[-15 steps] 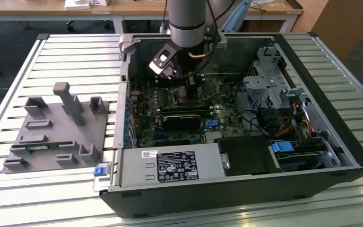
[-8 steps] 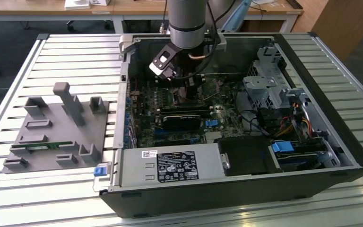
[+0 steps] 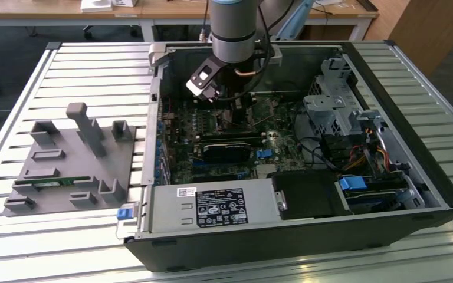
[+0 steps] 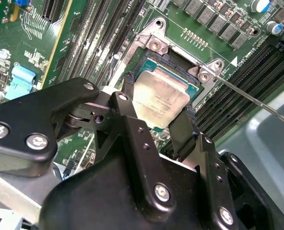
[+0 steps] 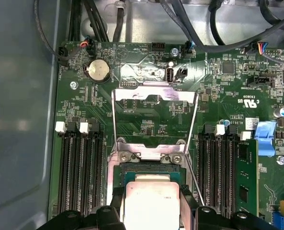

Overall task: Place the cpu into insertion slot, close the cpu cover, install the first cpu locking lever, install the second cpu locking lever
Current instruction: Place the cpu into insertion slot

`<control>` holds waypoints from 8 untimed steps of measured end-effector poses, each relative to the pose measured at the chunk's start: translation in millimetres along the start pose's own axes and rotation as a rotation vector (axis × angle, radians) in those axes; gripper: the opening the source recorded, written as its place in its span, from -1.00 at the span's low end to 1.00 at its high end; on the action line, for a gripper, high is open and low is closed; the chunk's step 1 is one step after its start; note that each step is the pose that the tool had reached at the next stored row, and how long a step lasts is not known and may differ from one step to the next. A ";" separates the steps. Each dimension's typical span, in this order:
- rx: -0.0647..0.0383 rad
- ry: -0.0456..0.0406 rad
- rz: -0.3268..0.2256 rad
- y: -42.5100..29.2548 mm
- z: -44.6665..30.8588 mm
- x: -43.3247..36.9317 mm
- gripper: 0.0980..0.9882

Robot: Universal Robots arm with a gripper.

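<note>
In both wrist views my gripper (image 4: 157, 109) is shut on the cpu (image 4: 161, 96), a silver-grey square chip, with one black finger (image 4: 128, 93) against each of two opposite edges. The chip sits level at the insertion slot (image 5: 149, 168), the black socket on the green board; I cannot tell whether it is fully seated. The cpu cover (image 5: 146, 92), a silvery frame with a window, stands flipped open behind the socket. Thin metal locking levers (image 5: 194, 120) rise unlatched along the cover's sides; one lever (image 4: 256, 100) sticks out past the socket corner. In the exterior view the arm (image 3: 235, 29) reaches down into the open computer case (image 3: 439, 177).
Long black memory slots (image 5: 79, 172) flank the socket on both sides. Cables (image 5: 189, 24) hang along the case wall past the cover. A black card (image 3: 226, 150), power supply (image 3: 210, 206) and drive cage (image 3: 332, 109) fill the case. A grey fixture (image 3: 69, 165) stands at the exterior view's left.
</note>
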State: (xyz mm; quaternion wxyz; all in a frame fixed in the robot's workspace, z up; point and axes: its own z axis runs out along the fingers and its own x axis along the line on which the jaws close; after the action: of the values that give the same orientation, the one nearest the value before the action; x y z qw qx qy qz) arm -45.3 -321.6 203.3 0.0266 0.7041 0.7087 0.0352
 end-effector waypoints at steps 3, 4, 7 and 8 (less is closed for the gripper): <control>0.002 -0.0003 0.000 -0.2 2.8 0.0 0.00; 0.003 -0.0004 0.001 -0.3 3.3 0.0 0.00; 0.004 -0.0008 0.003 -0.3 4.1 -0.1 0.00; 0.004 -0.0009 0.004 -0.3 4.2 -0.1 0.00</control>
State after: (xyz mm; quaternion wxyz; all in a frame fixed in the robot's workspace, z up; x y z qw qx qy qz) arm -45.2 -321.7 199.1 0.0256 0.7057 0.7073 0.0336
